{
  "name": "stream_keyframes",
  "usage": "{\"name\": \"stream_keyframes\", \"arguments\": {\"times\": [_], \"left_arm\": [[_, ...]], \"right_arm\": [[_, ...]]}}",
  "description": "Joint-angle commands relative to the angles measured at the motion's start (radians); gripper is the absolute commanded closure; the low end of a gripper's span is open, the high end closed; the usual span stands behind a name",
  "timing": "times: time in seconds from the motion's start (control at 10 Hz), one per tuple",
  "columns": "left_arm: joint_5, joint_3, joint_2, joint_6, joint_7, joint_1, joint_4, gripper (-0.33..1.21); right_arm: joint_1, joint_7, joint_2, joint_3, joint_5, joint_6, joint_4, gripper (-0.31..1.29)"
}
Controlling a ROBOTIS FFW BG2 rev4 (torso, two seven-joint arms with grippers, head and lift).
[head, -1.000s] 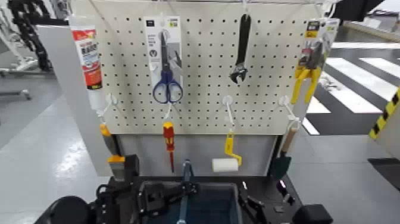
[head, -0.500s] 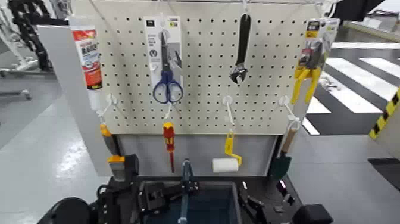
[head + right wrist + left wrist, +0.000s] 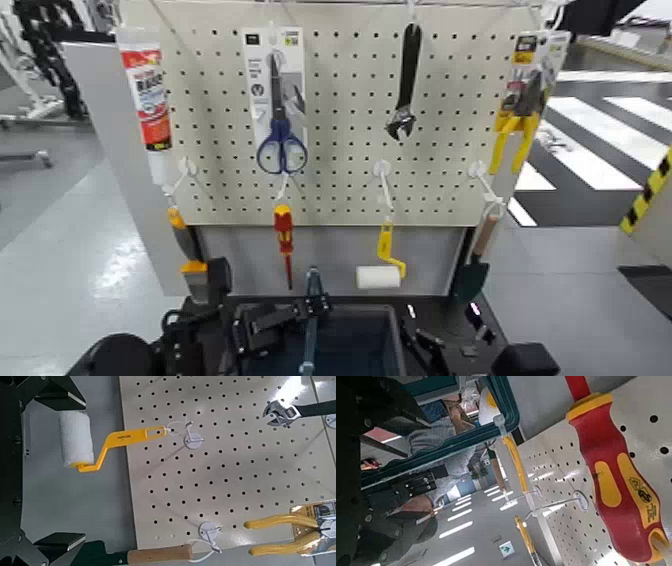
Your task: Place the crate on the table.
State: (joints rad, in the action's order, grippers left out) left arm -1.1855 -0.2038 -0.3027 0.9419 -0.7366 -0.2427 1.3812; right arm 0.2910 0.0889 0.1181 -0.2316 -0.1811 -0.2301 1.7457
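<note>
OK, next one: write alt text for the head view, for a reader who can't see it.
A dark crate with a bar handle sits at the black table, the left gripper at its handle and the right gripper beside its right side. Behind, tools hang from a cream pegboard.

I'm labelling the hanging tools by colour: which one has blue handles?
The scissors, hanging between the glue tube and the wrench; both finger loops are blue, unlike any other tool's handle.
</note>
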Motion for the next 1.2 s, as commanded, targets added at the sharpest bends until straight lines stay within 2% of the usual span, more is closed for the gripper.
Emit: {"name": "stream_keyframes", "arguments": {"times": [0.1,0.3,0.6,0.8,1.2], "left_arm": [[0.078,0.044,0.008,-0.002,0.034,0.020,0.044,0.23],[0.132,0.086,0.017,-0.009,0.078,0.052,0.098,0.22],[0.276,0.185,0.033,-0.018,0.229,0.134,0.291,0.21],[0.342,0.207,0.050,-0.071,0.296,0.187,0.369,0.08],[0.544,0.199,0.082,-0.399,0.387,0.339,0.495,0.07]], "right_arm": [[0.000,0.000,0.000,0.002,-0.003,0.002,0.000,0.14],[0.002,0.000,0.000,0.002,-0.006,0.003,0.000,0.14],[0.002,0.000,0.000,0.002,-0.009,0.006,0.002,0.14],[0.003,0.000,0.000,0.002,-0.011,0.006,0.003,0.14],[0.005,0.000,0.000,0.005,-0.011,0.006,0.005,0.14]]}}
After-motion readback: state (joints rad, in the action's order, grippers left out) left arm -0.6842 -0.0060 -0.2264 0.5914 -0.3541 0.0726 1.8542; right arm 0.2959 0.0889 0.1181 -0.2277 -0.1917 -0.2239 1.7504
